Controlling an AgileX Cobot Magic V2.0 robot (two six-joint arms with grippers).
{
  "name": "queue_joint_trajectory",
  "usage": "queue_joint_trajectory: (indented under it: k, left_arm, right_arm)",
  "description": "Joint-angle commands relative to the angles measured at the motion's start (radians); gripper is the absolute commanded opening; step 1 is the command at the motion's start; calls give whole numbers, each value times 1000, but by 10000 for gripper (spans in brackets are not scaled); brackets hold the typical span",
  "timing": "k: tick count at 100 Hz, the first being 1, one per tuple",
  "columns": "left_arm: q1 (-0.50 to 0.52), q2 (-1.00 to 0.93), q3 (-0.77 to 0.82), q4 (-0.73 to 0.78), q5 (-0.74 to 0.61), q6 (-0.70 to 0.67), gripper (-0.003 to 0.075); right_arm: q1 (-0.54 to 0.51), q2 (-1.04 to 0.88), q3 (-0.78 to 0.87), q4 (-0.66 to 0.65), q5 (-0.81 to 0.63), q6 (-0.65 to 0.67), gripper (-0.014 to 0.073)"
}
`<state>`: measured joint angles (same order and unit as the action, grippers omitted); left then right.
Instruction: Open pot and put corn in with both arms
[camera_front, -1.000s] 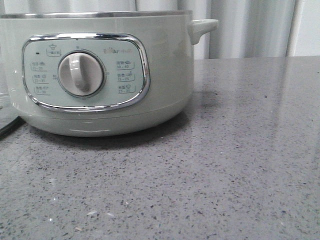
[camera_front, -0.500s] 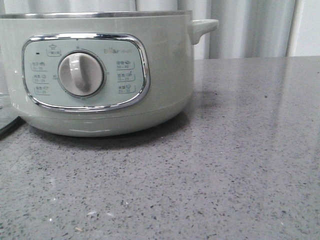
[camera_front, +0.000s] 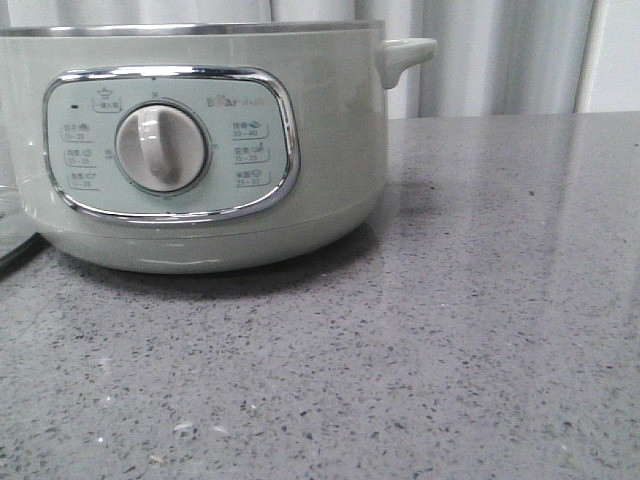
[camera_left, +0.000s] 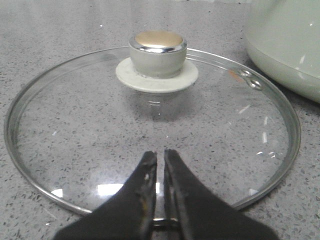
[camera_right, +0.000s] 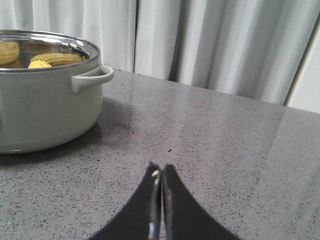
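The pale grey-green pot (camera_front: 330, 130) fills the left of the front view, its white dial (camera_front: 160, 148) facing me. It stands open in the right wrist view, where the pot (camera_right: 40, 110) holds yellow corn (camera_right: 41, 63) below its steel rim. Its glass lid (camera_left: 75, 125) with a gold-topped knob (camera_left: 157, 50) lies flat on the counter beside the pot (camera_left: 290, 45). My left gripper (camera_left: 160, 152) is shut and empty over the lid's near rim. My right gripper (camera_right: 160, 167) hangs shut and empty over bare counter, away from the pot's side handle (camera_right: 92, 77).
A speckled grey counter (camera_front: 480, 330) runs to the right of the pot. White curtains (camera_right: 225, 45) hang behind it. The lid's edge (camera_front: 12, 245) shows at the far left of the front view.
The lid's edge at the far left of the front view looks much the same. The pot has not moved.
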<state>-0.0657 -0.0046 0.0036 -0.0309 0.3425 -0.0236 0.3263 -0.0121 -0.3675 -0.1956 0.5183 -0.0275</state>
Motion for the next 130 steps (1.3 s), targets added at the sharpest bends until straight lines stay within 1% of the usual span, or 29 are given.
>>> queue_joint_trajectory:
  k: [1, 37, 55, 62, 67, 73, 79, 86, 90, 96, 100, 115, 123, 130]
  left_arm:
    - [-1, -33, 4, -10, -19, 2, -20]
    - [-1, -33, 4, -10, -19, 2, -20]
    - [-1, -33, 4, -10, -19, 2, -20]
    - [-1, -33, 4, -10, -19, 2, -20]
    - [-1, -33, 4, -10, -19, 2, -20]
    - [-1, -33, 4, -10, -19, 2, -20]
    - [-1, -33, 4, -10, -19, 2, -20]
    - [-1, -33, 4, -10, -19, 2, -20]
    - [-1, -33, 4, -10, -19, 2, -20]
    - [-1, -33, 4, -10, -19, 2, -20]
    - [-1, -33, 4, -10, -19, 2, -20]
    - [-1, -33, 4, -10, -19, 2, -20]
    - [-1, -33, 4, -10, -19, 2, -20]
    - [-1, -33, 4, -10, -19, 2, -20]
  right_arm:
    - [-5, 1, -23, -16, -68, 1, -74]
    - [-5, 1, -21, -16, -68, 1, -74]
    - [-19, -4, 63, -31, -134, 1, -74]
    - [-46, -3, 116, -38, -241, 1, -74]
    - [-70, -3, 159, -38, -365, 1, -74]
    - [-106, -3, 212, -31, -548, 1, -74]
    - [-146, -3, 269, 17, -726, 1, -74]
    - [-199, -3, 330, 82, -898, 1, -74]
    - [-231, -3, 363, 109, -969, 18, -74]
    - [-274, -3, 402, 114, -1067, 73, -74]
    - [-305, -3, 398, 114, -1026, 94, -74]
    - [-415, -3, 399, 114, -944, 121, -74]
    - [-437, -6, 399, 114, -870, 125, -74]
    - [-437, -20, 399, 109, -765, 125, -74]
